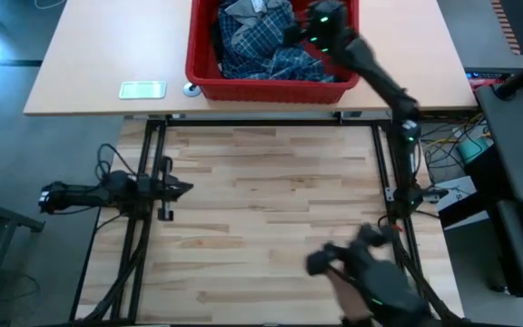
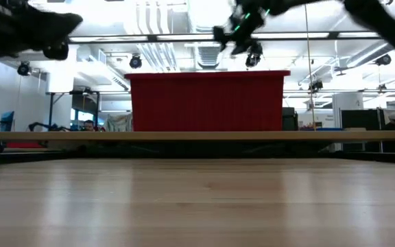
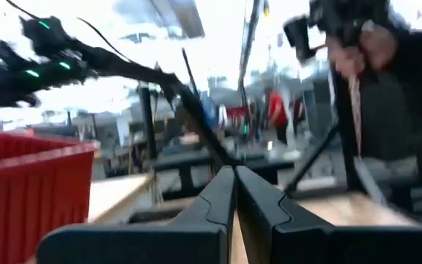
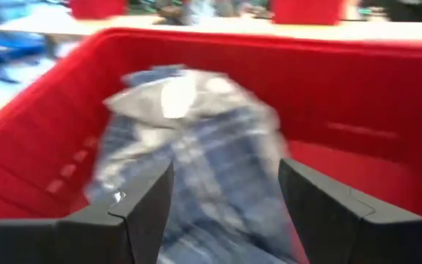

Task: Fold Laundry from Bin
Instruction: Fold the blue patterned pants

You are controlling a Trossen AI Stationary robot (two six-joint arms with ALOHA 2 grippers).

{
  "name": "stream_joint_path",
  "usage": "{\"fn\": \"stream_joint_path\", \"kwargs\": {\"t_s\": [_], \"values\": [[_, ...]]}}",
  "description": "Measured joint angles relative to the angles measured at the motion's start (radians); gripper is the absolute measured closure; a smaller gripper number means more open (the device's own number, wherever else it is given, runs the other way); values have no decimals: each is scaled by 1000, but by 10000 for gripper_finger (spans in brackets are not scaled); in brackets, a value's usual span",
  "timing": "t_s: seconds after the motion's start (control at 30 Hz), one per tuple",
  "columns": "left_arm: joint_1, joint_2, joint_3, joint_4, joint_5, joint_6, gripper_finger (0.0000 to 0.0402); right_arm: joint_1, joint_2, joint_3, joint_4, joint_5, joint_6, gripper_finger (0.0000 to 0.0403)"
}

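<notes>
A: How many things does the scene hold?

B: One red bin [image 1: 271,86], one plaid shirt [image 1: 257,41] heaped in it, and two dark arms. A small clear plate-like object [image 1: 143,89] lies near the bin on the tan table [image 1: 89,64] that the bin stands on.

A: And the surface nearer the arms?

B: A pale wood-plank table [image 1: 271,209], edged by a black frame. It lies just beside the tan table, on the side away from the bin's far wall. Behind the bin, the low view shows a bright hall with ceiling pipes and lamps. A person in dark clothes [image 3: 394,81] shows in the left wrist view.

A: What is in the bin?

B: Only the blue-and-white plaid shirt shows, crumpled against the bin's left half; whether anything lies beneath it cannot be told.

A: The grippers?

B: The right gripper [image 4: 226,213] hangs above the bin's right part, jaws spread, the shirt between and below them, not pinched. The left gripper [image 3: 234,192] waits well away from the bin, over the wood table's left part, fingers pressed together on nothing.
</notes>
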Motion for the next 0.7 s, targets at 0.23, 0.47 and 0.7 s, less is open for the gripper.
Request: {"fn": "stream_joint_path", "kwargs": {"t_s": [0.23, 0.47, 0.7], "values": [[0, 9, 0, 412, -87, -484, 402, -86, -154, -3, -376, 97, 112, 158], [2, -1, 15, 692, -370, -711, 402, -177, -176, -5, -667, 96, 209, 134], [10, 141, 355, -190, -689, -797, 402, -206, -164, -4, -681, 98, 182, 77]]}}
